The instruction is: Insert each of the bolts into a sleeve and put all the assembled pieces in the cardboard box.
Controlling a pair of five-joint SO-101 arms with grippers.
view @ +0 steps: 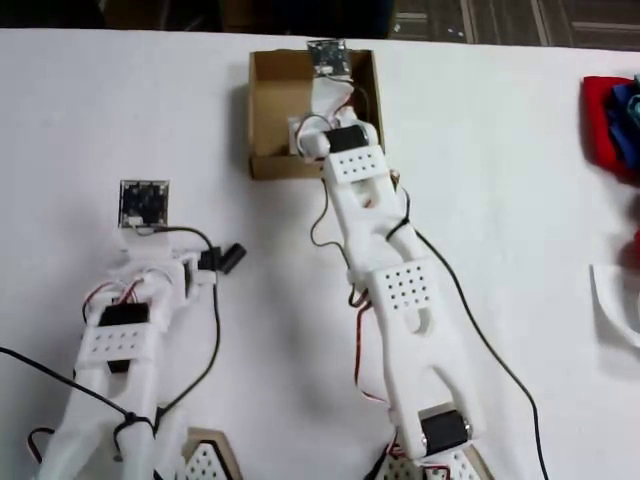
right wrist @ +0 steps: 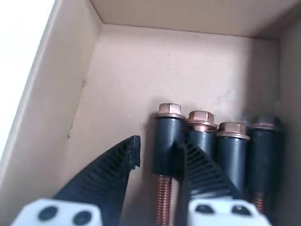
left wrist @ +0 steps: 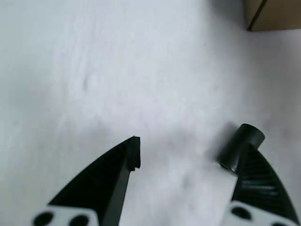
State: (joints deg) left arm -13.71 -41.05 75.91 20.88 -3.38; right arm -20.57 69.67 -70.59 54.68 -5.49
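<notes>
The cardboard box [view: 268,110] stands at the back middle of the white table. My right arm [view: 352,165] reaches down into it. Inside the box [right wrist: 122,70], several assembled pieces lie side by side, copper bolts in black sleeves. My right gripper [right wrist: 162,150] is open around the end piece [right wrist: 168,136], with one finger [right wrist: 202,169] between that piece and its neighbour [right wrist: 201,132]. My left gripper [left wrist: 183,157] hangs open over bare table left of the box. A lone black sleeve [left wrist: 241,146] [view: 230,256] rests against one of its fingers [left wrist: 258,179].
A corner of the box [left wrist: 273,14] lies beyond the left gripper. A red cloth [view: 610,120] and a white curved object [view: 615,300] sit at the table's right edge. Cables trail beside both arms.
</notes>
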